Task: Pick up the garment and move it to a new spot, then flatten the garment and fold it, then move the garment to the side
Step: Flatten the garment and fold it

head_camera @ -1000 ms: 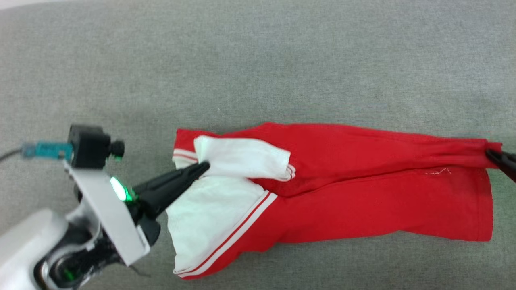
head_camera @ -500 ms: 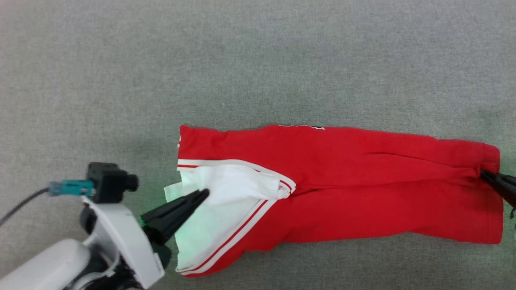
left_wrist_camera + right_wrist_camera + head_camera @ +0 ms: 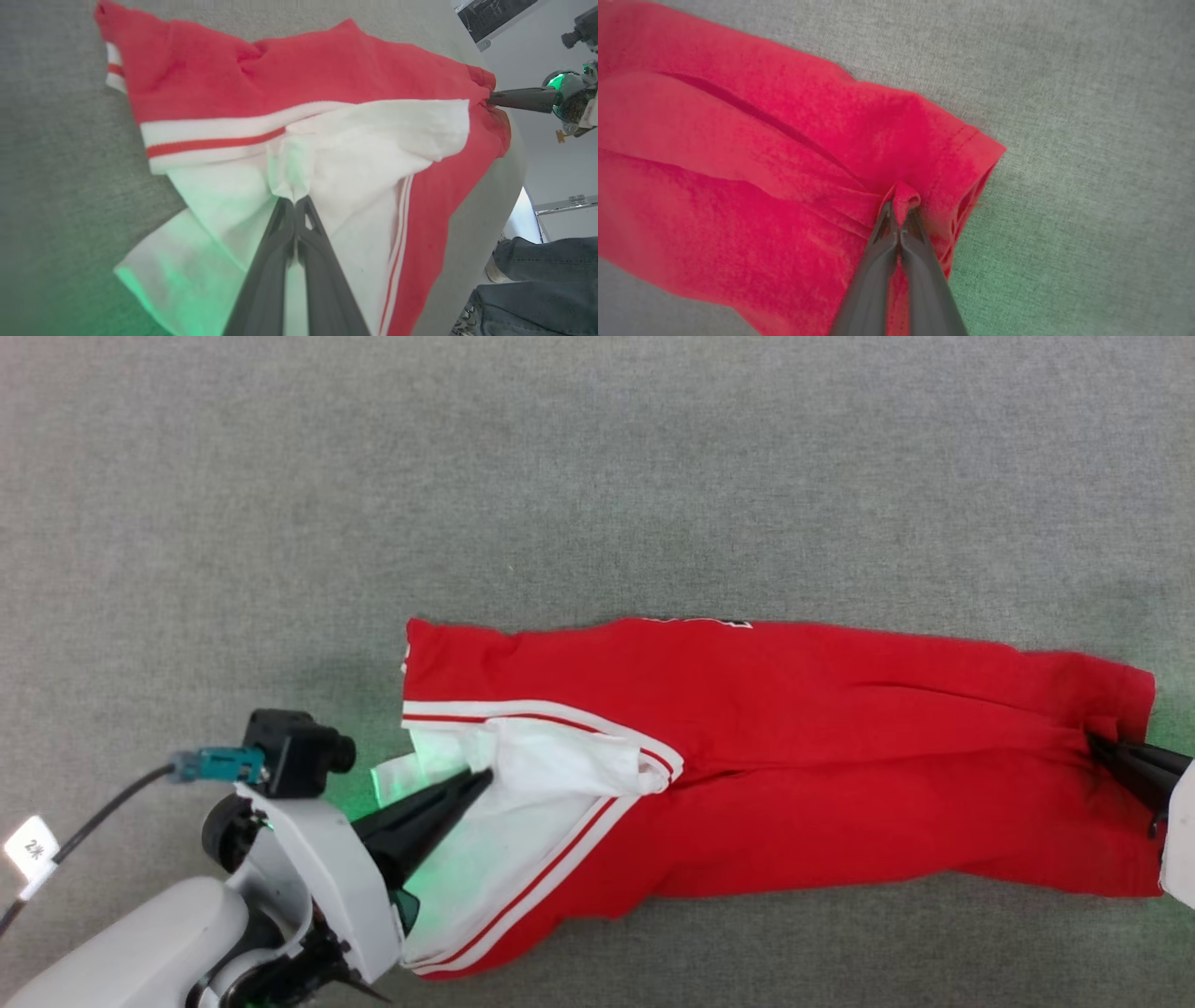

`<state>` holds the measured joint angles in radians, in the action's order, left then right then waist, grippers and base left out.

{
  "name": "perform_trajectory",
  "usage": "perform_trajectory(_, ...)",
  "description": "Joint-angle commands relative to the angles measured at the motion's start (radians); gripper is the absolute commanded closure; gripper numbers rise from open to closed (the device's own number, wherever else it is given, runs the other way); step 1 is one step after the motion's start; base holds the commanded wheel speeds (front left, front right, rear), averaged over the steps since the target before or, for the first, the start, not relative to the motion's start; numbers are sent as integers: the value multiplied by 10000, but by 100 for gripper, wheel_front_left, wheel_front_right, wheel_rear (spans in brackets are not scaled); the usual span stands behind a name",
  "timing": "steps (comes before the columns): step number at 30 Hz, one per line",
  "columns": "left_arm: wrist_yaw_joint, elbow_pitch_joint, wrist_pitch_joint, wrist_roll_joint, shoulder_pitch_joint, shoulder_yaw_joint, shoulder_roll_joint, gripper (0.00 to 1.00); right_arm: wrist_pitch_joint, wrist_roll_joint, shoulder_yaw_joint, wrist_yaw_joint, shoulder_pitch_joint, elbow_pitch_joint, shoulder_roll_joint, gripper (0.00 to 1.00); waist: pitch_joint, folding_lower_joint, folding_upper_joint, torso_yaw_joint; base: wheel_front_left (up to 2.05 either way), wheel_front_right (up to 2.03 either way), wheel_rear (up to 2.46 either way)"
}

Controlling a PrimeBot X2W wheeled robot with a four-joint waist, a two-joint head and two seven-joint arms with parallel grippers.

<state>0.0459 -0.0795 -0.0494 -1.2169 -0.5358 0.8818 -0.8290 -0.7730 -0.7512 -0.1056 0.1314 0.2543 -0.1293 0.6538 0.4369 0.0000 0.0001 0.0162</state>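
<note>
Position: garment [image 3: 794, 756] folded lengthwise, lower centre to right edge of head view, on grey surface [image 3: 597, 476].
Grip: left gripper [image 3: 484, 777] pinched tight on white sleeve [image 3: 569, 770], lower left; right gripper [image 3: 1094, 742] pinched tight on red hem [image 3: 966, 140], right edge.
Step (judged): folding.
Next: let go both ends, then smooth bunched sleeve.

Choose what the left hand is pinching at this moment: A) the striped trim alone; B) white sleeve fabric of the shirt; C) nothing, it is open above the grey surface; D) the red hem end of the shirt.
B: in the left wrist view the left hand is shut on a fold of white sleeve fabric of the garment; the red hem end is pinched by the right hand.
</note>
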Motion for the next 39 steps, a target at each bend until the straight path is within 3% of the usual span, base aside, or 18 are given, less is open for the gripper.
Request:
perform_trajectory(1,-76,77,122,35,-71,-61,71,44,59,-9,6,-17,68,69,-75,16,-43,0,-1,-3,0,0,0)
perform_trajectory(2,-73,100,177,81,-55,-52,111,34,44,-36,60,-17,62,111,-80,0,-87,0,-1,3,0,0,0)
perform_trajectory(3,-111,116,299,113,-37,-98,134,13,25,-84,128,-17,62,136,-86,0,-125,0,-1,9,0,0,0)
perform_trajectory(4,-127,132,396,71,-1,-148,194,2,-33,-164,186,-17,31,173,-90,0,-176,0,-1,27,0,0,0)
perform_trajectory(5,-124,125,497,47,42,-174,227,0,-127,-256,242,-17,-6,170,-75,0,-225,0,-1,37,0,0,0)
perform_trajectory(12,-580,161,1642,52,406,-654,518,0,-1031,-954,1056,-17,-235,386,-13,0,-604,0,-1,221,0,0,0)
perform_trajectory(17,-1281,282,2757,371,867,-1082,981,0,-2334,-1367,1622,-17,-408,582,0,0,-744,0,-1,401,0,0,0)
perform_trajectory(21,-1848,409,3105,944,1327,-1657,1662,0,-2945,-1204,1911,-17,-368,716,-162,0,-783,0,-1,586,0,0,0)
perform_trajectory(24,-2102,411,3139,1589,1761,-2570,2528,0,-3321,-1078,2054,-17,-258,832,-300,0,-784,0,-1,747,0,0,0)
perform_trajectory(30,-1921,656,3138,3565,2864,-4231,4182,0,-3748,-751,2350,-17,-102,1209,-569,0,-815,0,-1,1124,0,0,0)
perform_trajectory(39,-1489,1003,3140,6751,3729,-5633,5752,0,-4324,-323,2506,-17,-233,1632,-939,0,-980,0,-1,1567,0,0,0)
